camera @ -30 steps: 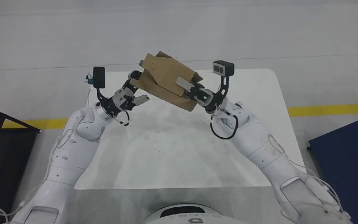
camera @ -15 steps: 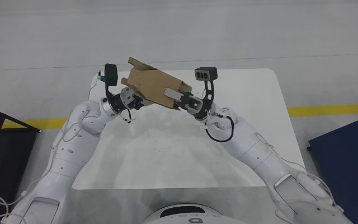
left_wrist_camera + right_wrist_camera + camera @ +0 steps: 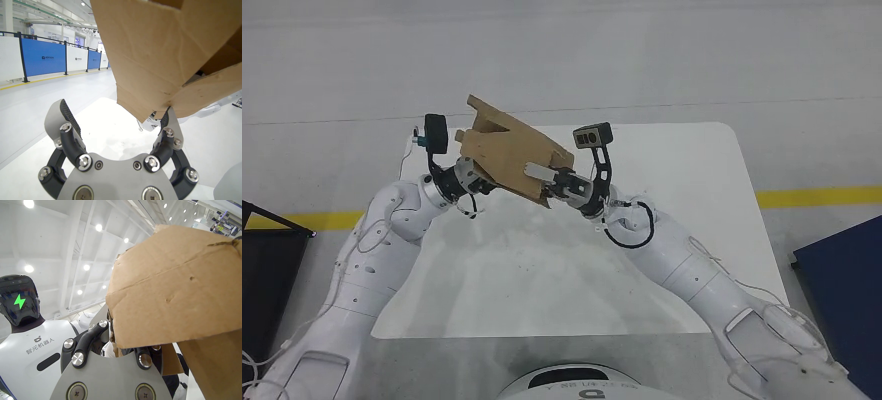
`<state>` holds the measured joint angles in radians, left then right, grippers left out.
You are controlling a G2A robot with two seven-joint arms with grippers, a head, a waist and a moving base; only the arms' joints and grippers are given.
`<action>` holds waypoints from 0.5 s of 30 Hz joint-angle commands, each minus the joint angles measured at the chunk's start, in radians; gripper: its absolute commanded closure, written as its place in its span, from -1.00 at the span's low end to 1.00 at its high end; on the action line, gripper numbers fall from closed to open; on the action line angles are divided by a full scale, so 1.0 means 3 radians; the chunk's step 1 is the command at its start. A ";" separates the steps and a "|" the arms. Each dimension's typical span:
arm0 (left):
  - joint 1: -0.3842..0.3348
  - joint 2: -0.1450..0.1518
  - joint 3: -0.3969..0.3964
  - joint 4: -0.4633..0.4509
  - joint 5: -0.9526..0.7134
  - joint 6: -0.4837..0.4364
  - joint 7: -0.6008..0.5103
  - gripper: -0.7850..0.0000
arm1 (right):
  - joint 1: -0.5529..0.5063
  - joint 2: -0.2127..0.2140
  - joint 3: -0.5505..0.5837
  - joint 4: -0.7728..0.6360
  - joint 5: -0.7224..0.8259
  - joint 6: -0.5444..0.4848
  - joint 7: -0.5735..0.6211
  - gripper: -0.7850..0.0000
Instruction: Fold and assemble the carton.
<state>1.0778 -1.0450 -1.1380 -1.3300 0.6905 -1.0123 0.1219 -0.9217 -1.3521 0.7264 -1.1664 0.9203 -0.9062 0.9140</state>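
Right gripper [image 3: 550,180] is clamped on an edge of the carton [image 3: 507,150], with one pale finger [image 3: 540,168] lying flat on the upper panel. Just one carton is in play, held by the right gripper alone and raised off the single white table [image 3: 672,230]. It slopes from the right gripper across to the left gripper [image 3: 474,178] on its far side.

From above, the left gripper is tucked against the carton's underside and its spread is hard to judge. The left wrist view settles this: the left gripper [image 3: 115,106] stands wide apart, with one ribbed fingertip [image 3: 166,115] touching the carton's [image 3: 151,56] lowest corner and the other well clear, over the table [image 3: 105,128]. That view also shows the carton's open, hollow end.

The right wrist view adds a creased flap of the carton [image 3: 170,285] running down between the right gripper's [image 3: 113,332] fingers, its edge ragged there.
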 commanded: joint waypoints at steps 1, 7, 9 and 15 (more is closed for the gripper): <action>0.0016 0.0005 -0.0018 -0.0006 0.0005 0.0000 0.0015 -1.00 | 0.0007 0.0002 0.0060 0.0113 -0.0117 -0.0102 -0.0102 1.00; 0.0205 0.0062 -0.0194 -0.0114 0.0040 0.0000 0.0021 -1.00 | 0.0007 0.0002 0.0060 0.0113 -0.0117 -0.0102 -0.0102 1.00; 0.0306 0.0094 -0.0307 -0.0152 0.0050 0.0000 0.0026 -1.00 | 0.0007 0.0002 0.0060 0.0113 -0.0117 -0.0102 -0.0102 1.00; 0.0623 0.0191 -0.0691 -0.0307 -0.0023 0.0000 0.0084 -1.00 | -0.0189 0.0006 0.0128 -0.0209 0.0512 0.0290 0.0202 1.00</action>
<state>1.2492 -0.9917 -1.3270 -1.4153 0.6890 -1.0123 0.1432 -0.9701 -1.3515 0.7587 -1.2249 1.0139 -0.8511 0.9289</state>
